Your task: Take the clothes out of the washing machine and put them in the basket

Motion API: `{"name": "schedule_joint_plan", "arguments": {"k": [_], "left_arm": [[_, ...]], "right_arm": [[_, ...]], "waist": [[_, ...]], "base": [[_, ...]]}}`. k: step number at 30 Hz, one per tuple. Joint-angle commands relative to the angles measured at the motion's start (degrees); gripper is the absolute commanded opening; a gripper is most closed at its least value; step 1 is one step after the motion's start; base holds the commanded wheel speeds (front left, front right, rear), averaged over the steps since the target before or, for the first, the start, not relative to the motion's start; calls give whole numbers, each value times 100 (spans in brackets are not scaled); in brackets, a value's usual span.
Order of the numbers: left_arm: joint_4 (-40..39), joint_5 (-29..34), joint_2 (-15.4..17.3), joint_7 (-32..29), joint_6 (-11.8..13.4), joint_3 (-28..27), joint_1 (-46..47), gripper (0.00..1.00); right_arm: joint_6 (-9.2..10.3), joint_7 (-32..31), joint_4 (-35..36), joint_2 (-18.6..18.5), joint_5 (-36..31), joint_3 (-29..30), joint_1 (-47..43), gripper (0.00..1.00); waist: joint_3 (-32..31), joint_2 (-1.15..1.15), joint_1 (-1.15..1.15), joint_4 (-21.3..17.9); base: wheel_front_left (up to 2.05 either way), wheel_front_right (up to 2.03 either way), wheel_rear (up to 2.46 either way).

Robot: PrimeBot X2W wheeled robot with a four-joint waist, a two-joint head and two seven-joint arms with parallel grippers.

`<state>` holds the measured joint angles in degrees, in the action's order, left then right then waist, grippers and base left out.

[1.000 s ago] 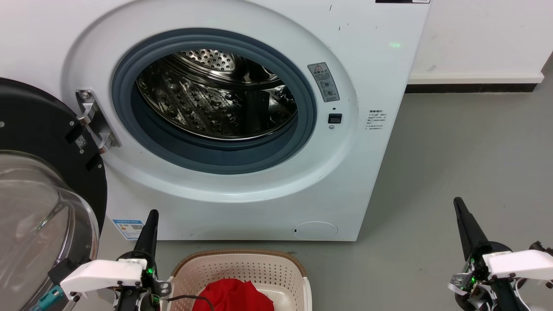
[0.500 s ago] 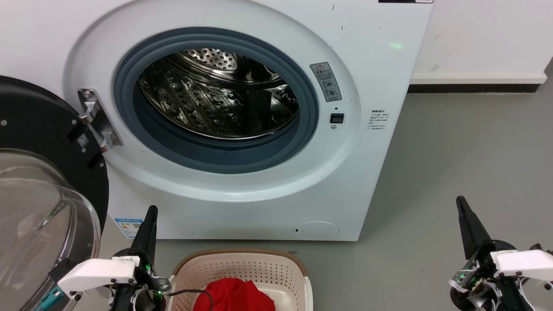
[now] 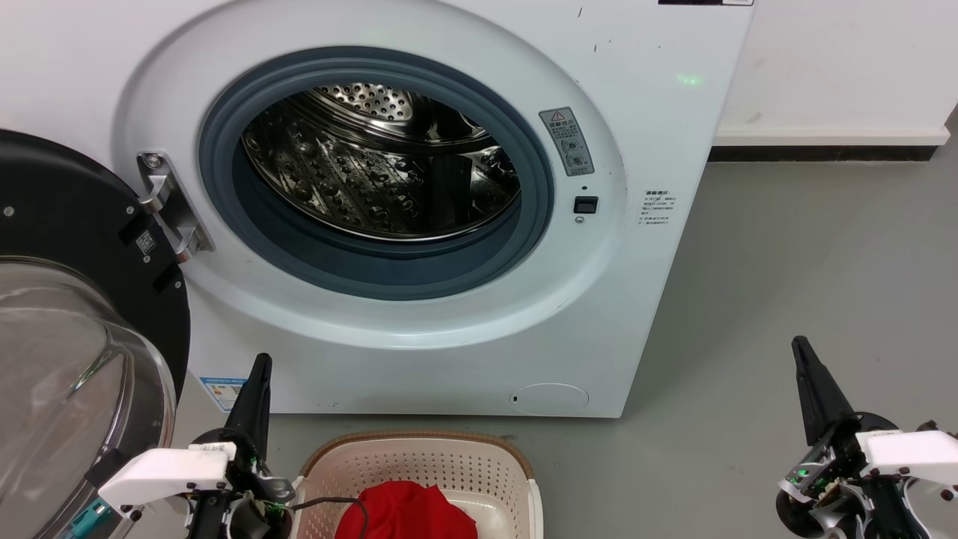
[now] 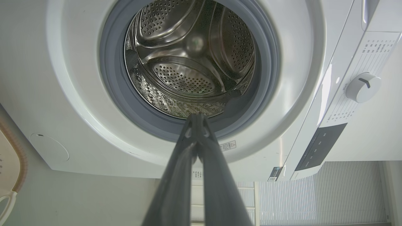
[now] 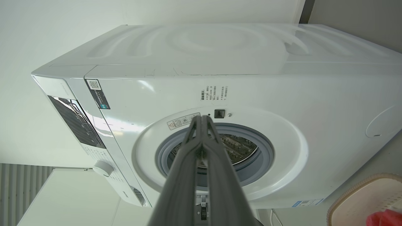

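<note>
The white washing machine [image 3: 658,112] stands ahead, its black-framed glass door [image 3: 67,337] swung open to the left. Its steel drum [image 3: 382,172] shows bare metal, with no fabric in it; the left wrist view looks straight into the same bare drum [image 4: 191,59]. Red clothes [image 3: 408,510] lie in the cream basket [image 3: 419,464] at the bottom centre. My left gripper [image 3: 260,367] sits left of the basket, shut and holding nothing. My right gripper [image 3: 802,350] is held well above the floor at the right, shut and holding nothing. Their closed tips show in the wrist views [image 4: 196,116] [image 5: 202,118].
Grey floor [image 3: 808,254] stretches right of the machine to a white wall with a dark skirting strip [image 3: 819,152]. The open door takes up the left side. The basket's corner with red cloth [image 5: 384,217] shows in the right wrist view.
The whole head view has drifted slightly, so the camera moved. Both grippers stay shut and keep their places beside the basket.
</note>
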<state>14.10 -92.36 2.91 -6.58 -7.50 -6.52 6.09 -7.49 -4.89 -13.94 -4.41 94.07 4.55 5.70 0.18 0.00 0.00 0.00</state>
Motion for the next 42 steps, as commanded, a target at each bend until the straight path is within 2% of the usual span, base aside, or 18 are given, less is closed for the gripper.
{"name": "schedule_joint_plan", "arguments": {"k": [1,42], "left_arm": [[4,-9,-7,-14,-13,-20,33,0],[3,-10,-8,-12,-13,-17,32,0]], "right_arm": [[0,-13,-12,20,-8,7,68,0],[0,-75,-17,71,-85,89,77,0]], "waist": [[0,0,0,0],[0,0,0,0]], "base": [[0,0,0],[0,0,0]]}}
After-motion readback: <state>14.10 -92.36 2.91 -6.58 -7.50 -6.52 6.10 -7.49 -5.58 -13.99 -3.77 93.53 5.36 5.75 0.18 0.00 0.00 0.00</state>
